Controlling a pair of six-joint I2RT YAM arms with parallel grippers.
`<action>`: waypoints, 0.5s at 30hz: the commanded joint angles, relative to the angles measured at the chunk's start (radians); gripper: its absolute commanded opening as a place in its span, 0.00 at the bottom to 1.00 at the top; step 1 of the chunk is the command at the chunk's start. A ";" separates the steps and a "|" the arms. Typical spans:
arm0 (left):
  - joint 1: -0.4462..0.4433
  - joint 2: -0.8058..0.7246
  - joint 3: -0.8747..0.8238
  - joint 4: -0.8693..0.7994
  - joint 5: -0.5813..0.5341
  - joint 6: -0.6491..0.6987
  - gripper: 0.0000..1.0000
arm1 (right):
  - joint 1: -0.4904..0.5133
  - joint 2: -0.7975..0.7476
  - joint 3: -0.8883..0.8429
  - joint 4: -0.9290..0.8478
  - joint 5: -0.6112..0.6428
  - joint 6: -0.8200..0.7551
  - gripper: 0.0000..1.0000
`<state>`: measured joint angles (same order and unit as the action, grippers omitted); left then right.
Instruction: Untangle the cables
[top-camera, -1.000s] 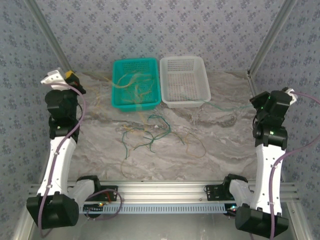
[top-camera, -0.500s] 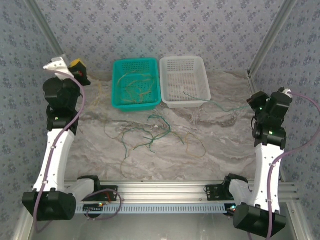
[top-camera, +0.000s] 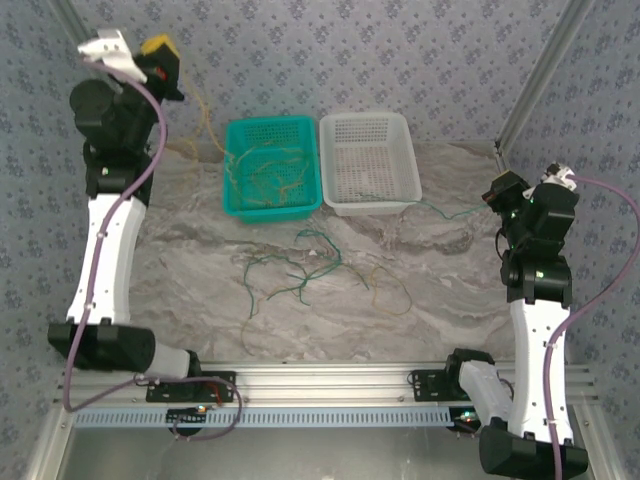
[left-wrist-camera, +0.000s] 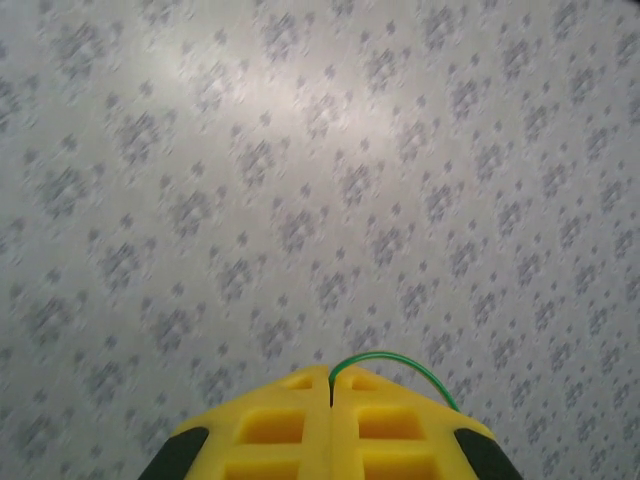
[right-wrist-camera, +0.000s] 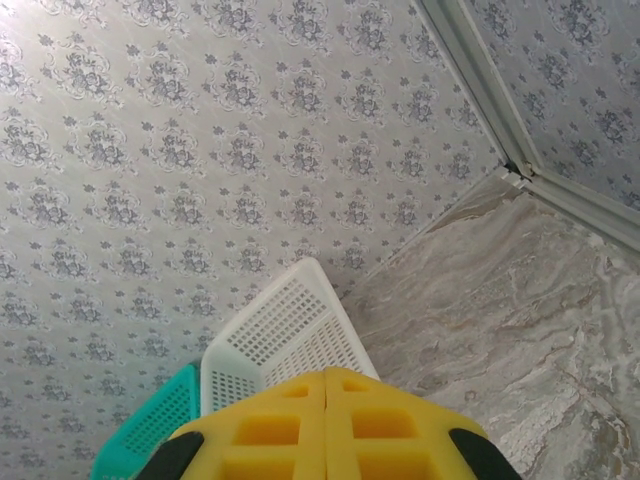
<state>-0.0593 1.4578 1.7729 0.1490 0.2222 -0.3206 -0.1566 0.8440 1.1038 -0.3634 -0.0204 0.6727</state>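
Marble table (top-camera: 180, 295) strewn with cables (top-camera: 303, 264) — each arm's jaws pinching one.

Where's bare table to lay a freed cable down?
Bare marble table: the strip along the near rail, and the stretch between the tan loop and the right arm. Crowded: loose cables mid-table and the teal basket. A green cable stretches from the white basket to the right gripper.
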 joint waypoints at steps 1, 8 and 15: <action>-0.006 0.112 0.234 -0.013 0.080 -0.038 0.00 | 0.009 0.004 0.005 0.017 0.031 -0.013 0.00; -0.039 0.498 0.920 -0.253 0.126 -0.018 0.00 | 0.018 0.031 -0.015 0.047 0.039 -0.015 0.00; -0.039 0.792 1.363 -0.341 0.116 -0.090 0.00 | 0.028 0.040 -0.018 0.054 0.049 -0.019 0.00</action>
<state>-0.0990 2.2150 3.0894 -0.1341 0.3229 -0.3702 -0.1364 0.8864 1.0912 -0.3397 0.0063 0.6716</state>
